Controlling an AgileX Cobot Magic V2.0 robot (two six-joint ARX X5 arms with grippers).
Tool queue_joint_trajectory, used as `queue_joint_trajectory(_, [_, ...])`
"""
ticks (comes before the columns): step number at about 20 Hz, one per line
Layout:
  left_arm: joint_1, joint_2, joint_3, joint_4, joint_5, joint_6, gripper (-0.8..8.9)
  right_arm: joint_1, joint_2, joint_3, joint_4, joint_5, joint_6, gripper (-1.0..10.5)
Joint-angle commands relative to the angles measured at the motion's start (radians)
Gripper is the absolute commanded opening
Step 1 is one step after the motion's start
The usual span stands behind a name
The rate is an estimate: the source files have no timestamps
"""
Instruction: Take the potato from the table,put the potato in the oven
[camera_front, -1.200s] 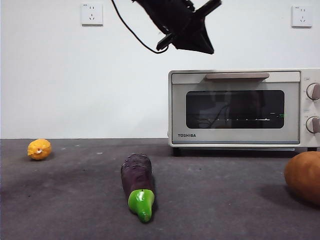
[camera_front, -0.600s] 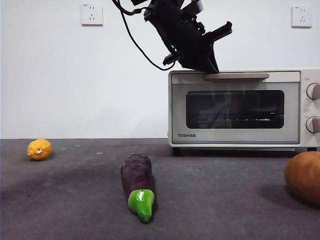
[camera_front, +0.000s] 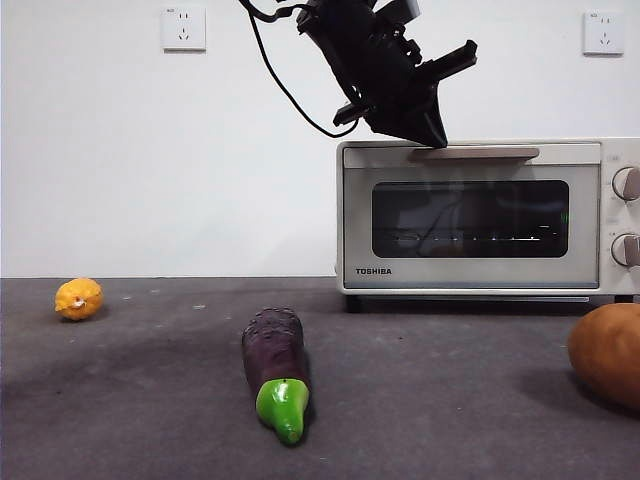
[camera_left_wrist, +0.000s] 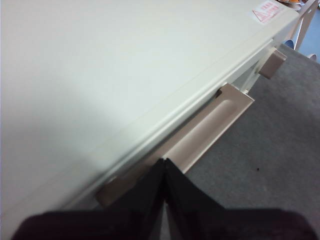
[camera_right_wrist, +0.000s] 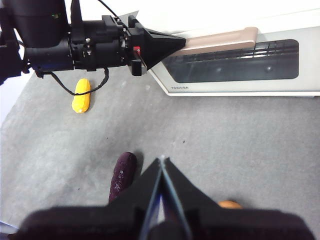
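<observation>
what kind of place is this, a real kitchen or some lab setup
Probably a lab mock-up, not a kitchen: a toaster oven sits on a bare grey table against a blank white wall with sockets, and an eggplant and potato lie loose below a robot end effector.

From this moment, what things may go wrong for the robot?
1. The left gripper is shut and sits at one end of the oven handle; its tip may slip off, leaving the door closed.
2. The potato lies at the picture's edge in the front view, with the eggplant nearby; a later grasp could go wrong.
</observation>
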Motion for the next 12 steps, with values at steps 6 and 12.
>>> queue_joint_trajectory(6, [-0.008,0.034,-0.015,-0.093,-0.007,0.013,-0.06,0.002,-0.002,0.054,-0.067,-0.004,-0.039,0.0])
queue_joint_trajectory(12, [-0.037,0.059,-0.016,-0.145,-0.023,-0.002,-0.06,0.002,-0.002,0.192,-0.164,0.016,-0.084,0.0])
